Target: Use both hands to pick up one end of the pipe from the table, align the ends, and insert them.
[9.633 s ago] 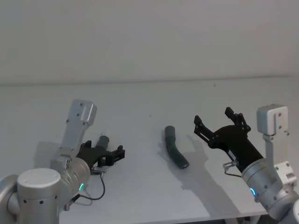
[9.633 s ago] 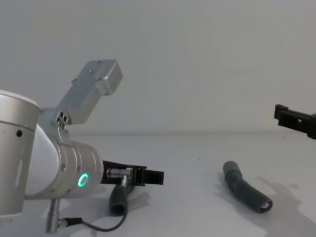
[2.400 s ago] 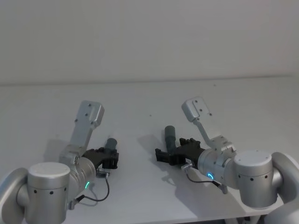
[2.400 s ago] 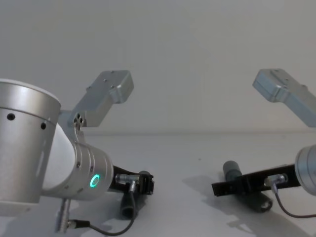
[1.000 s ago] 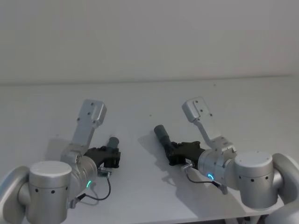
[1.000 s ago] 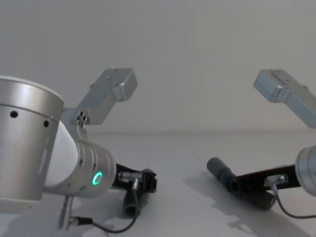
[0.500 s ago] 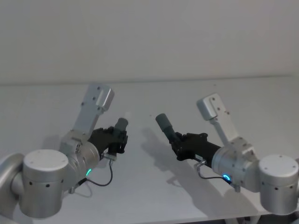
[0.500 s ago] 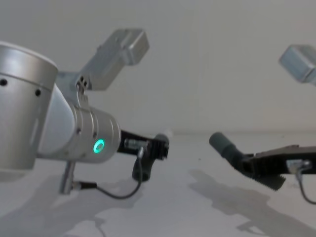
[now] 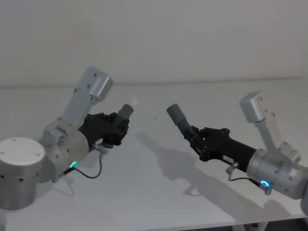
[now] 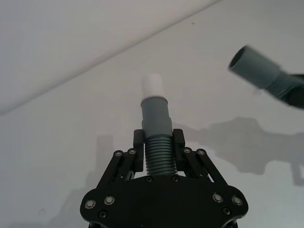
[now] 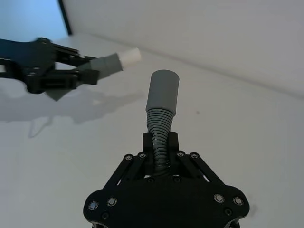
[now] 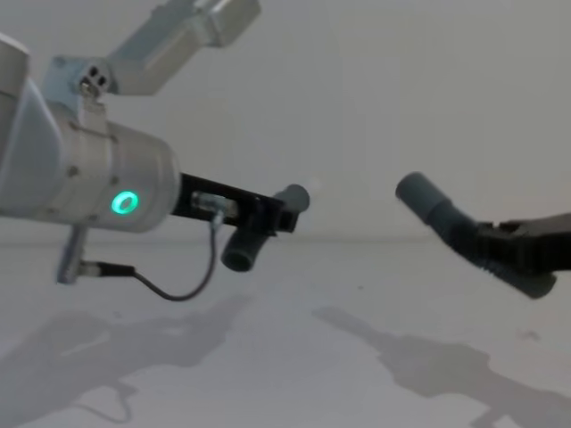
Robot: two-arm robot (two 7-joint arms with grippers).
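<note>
Both left pipe (image 9: 125, 111) and right pipe (image 9: 178, 117) seemingly higher.

Seen from the head view, the left gripper (image 9: 121, 126) covers the left hose piece (image 9: 125, 111) below its cuff, the right gripper (image 9: 196, 138) covers the right hose piece (image 9: 179, 118) behind its first ribs, and the chest view's edge cuts that gripper off.

2 pipe pcs (image 9: 126, 111) (image 9: 177, 116), 2 tools: L tool (image 9: 122, 126), R tool (image 9: 195, 136); 1 table (image 9: 144, 202).
</note>
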